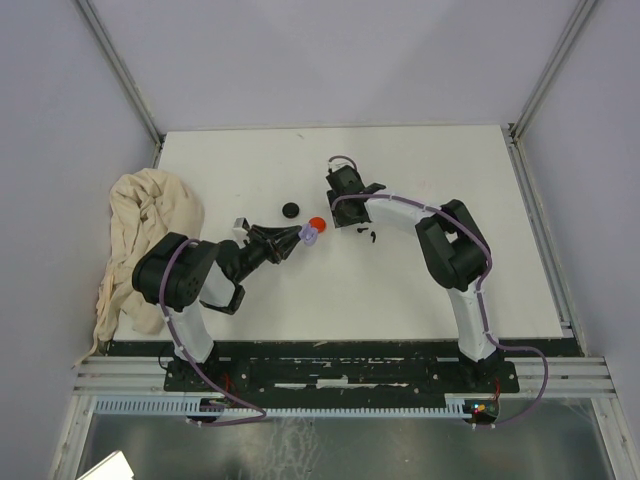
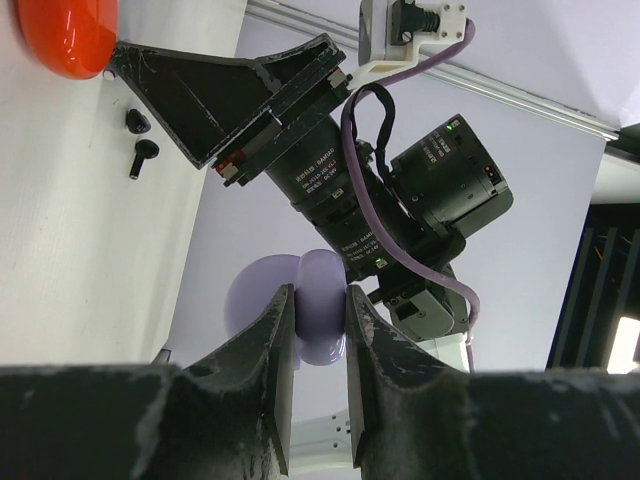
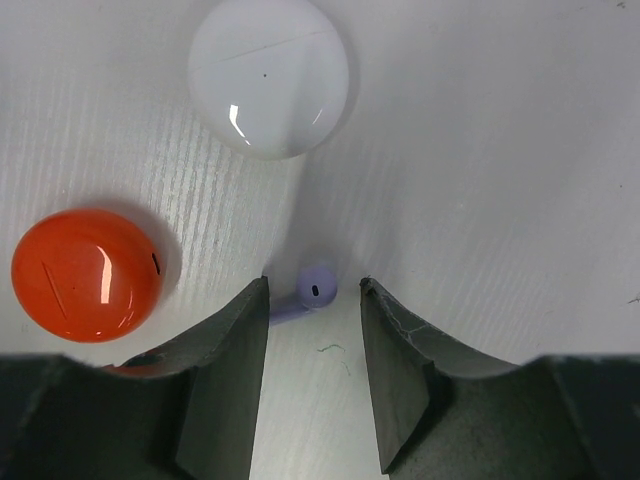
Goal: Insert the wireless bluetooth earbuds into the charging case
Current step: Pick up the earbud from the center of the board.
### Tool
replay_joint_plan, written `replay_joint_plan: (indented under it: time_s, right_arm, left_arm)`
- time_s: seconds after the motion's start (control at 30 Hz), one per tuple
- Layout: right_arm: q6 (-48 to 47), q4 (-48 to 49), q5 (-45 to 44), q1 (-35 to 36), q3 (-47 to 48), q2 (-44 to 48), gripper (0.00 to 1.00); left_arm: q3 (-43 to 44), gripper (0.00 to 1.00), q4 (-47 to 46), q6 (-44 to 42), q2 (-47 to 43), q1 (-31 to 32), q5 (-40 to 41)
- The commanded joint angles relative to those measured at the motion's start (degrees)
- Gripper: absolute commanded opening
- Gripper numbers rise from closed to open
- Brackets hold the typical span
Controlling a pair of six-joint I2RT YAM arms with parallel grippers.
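My left gripper (image 2: 320, 318) is shut on a lilac round charging case (image 2: 322, 300) and holds it above the table; it shows in the top view (image 1: 311, 237) too. My right gripper (image 3: 313, 292) is open, fingers down at the table on either side of a lilac earbud (image 3: 312, 288), whose stem touches the left finger. A red round case (image 3: 87, 273) lies left of it and a white round case (image 3: 268, 77) beyond. From above, the right gripper (image 1: 331, 212) is beside the red case (image 1: 317, 223). Two black earbuds (image 1: 366, 233) lie close by.
A black round disc (image 1: 291, 210) lies left of the red case. A crumpled cream cloth (image 1: 145, 245) covers the table's left edge. The black earbuds also show in the left wrist view (image 2: 140, 140), below the right gripper's fingers (image 2: 200, 100).
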State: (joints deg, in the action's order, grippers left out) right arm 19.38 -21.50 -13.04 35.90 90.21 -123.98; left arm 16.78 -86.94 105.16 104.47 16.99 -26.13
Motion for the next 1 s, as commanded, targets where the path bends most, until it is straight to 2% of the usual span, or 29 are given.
replay_joint_plan:
  time_s: [0.0, 0.57, 0.97]
  right_arm:
    - [-1.6, -4.0, -2.3, 0.3, -1.2, 0.5, 0.50]
    - [-2.9, -4.4, -4.4, 0.3, -3.9, 3.2, 0.50]
    - [2.0, -3.9, 0.4, 0.3, -1.5, 2.6, 0.48]
  left_arm:
    - [-0.4, 0.03, -12.2, -2.5, -0.6, -0.3, -1.3]
    - [-0.7, 0.03, -12.2, -2.6, -1.1, -0.3, -1.0]
    - [-1.0, 0.03, -12.2, -2.7, -1.3, -0.3, -0.9]
